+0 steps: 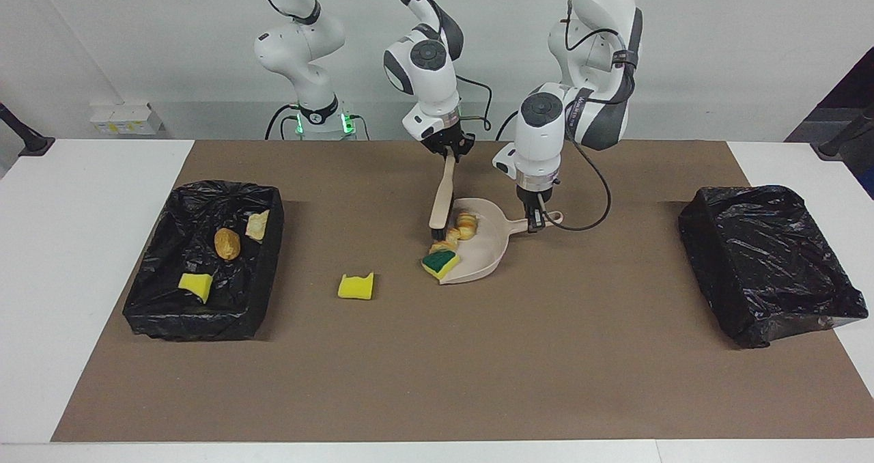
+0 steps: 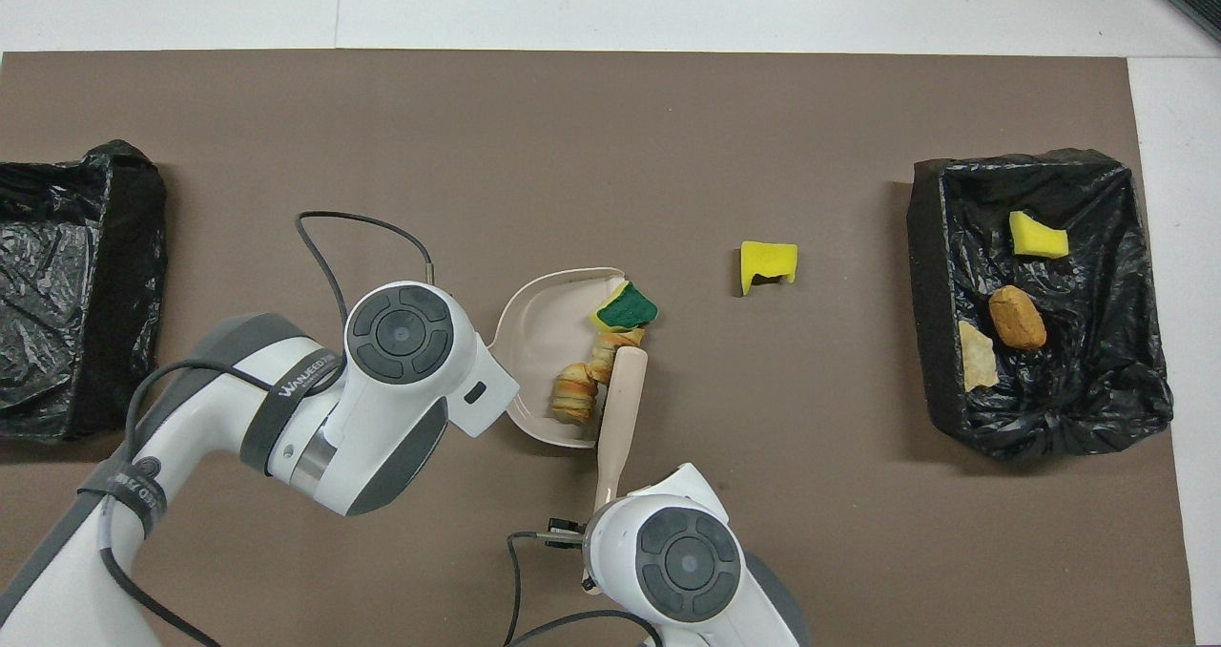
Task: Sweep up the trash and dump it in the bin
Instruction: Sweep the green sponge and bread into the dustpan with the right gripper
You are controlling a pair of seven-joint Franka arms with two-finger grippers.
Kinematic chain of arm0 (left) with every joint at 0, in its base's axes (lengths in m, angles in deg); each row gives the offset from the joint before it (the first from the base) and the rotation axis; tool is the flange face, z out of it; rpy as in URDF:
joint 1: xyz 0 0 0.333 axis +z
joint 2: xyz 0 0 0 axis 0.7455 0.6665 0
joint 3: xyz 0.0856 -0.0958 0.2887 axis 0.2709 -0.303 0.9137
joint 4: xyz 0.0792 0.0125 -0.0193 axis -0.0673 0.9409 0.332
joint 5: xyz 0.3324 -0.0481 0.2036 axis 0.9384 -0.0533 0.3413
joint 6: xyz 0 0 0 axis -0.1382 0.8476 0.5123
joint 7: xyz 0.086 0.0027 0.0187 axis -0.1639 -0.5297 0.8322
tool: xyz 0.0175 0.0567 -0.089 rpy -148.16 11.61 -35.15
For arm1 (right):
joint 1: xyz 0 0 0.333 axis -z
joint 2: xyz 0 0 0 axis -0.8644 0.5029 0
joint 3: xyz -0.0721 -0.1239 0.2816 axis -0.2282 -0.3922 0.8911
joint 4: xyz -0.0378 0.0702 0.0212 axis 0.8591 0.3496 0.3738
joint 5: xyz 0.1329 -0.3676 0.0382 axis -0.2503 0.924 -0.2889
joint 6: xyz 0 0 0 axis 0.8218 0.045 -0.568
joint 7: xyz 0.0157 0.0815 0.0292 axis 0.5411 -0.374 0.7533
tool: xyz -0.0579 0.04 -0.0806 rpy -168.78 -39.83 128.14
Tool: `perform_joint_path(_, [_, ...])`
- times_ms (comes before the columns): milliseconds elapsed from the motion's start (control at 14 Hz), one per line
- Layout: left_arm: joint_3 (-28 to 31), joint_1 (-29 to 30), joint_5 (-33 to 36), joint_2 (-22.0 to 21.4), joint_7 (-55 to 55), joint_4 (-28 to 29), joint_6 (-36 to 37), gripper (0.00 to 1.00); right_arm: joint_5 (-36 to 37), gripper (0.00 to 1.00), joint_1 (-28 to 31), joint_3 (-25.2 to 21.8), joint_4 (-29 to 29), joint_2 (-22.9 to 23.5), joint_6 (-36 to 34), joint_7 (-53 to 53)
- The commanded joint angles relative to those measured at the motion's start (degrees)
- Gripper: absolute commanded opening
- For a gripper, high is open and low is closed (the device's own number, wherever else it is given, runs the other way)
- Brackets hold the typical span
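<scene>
My right gripper [image 1: 448,153] is shut on the handle of the beige brush [image 1: 442,200] [image 2: 619,404], whose bristles rest at the mouth of the beige dustpan [image 1: 488,253] [image 2: 542,315]. My left gripper [image 1: 535,222] is shut on the dustpan's handle. Two tan bread-like lumps [image 1: 465,226] [image 2: 576,395] lie in the pan. A green-topped sponge [image 1: 440,263] [image 2: 627,308] sits on the pan's lip. One yellow sponge bit [image 1: 356,287] [image 2: 768,262] lies alone on the mat, between the pan and the bin [image 1: 191,323] [image 2: 923,275].
The black-lined bin at the right arm's end holds a yellow sponge bit [image 1: 194,285], a brown lump [image 1: 227,243] and a pale scrap [image 1: 257,225]. A second black-lined bin [image 1: 768,258] [image 2: 76,284] stands at the left arm's end. A brown mat covers the table.
</scene>
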Motion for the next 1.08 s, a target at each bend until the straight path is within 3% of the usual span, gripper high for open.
perform_joint_path(0, [0.4, 0.6, 0.5, -1.1, -0.5, 2.0, -2.5, 0.00, -0.6, 0.00, 0.3, -0.1, 2.2, 0.2, 0.3, 3.0])
perform_joint_path(215, [0.4, 1.8, 0.4, -1.0, -1.1, 2.0, -2.4, 0.00, 0.0, 0.00, 1.4, -0.4, 2.2, 0.1, -0.6, 8.3])
perform_joint_path(358, [0.3, 3.0, 0.4, -0.6, -1.1, 2.0, -2.3, 0.00, 4.8, 0.00, 3.6, -0.5, 2.4, 0.3, -4.6, 11.4])
perform_joint_path(573, [0.4, 4.7, -0.3, -0.3, -0.5, 1.3, -1.7, 0.00, 11.6, 0.00, 11.4, -0.5, 2.8, 2.3, -5.7, 18.6])
perform_joint_path(1003, [0.4, 5.7, -0.4, 0.3, -0.4, 0.8, -1.4, 0.00, 26.9, 0.00, 25.7, -0.4, 19.2, 12.1, -16.8, 29.1])
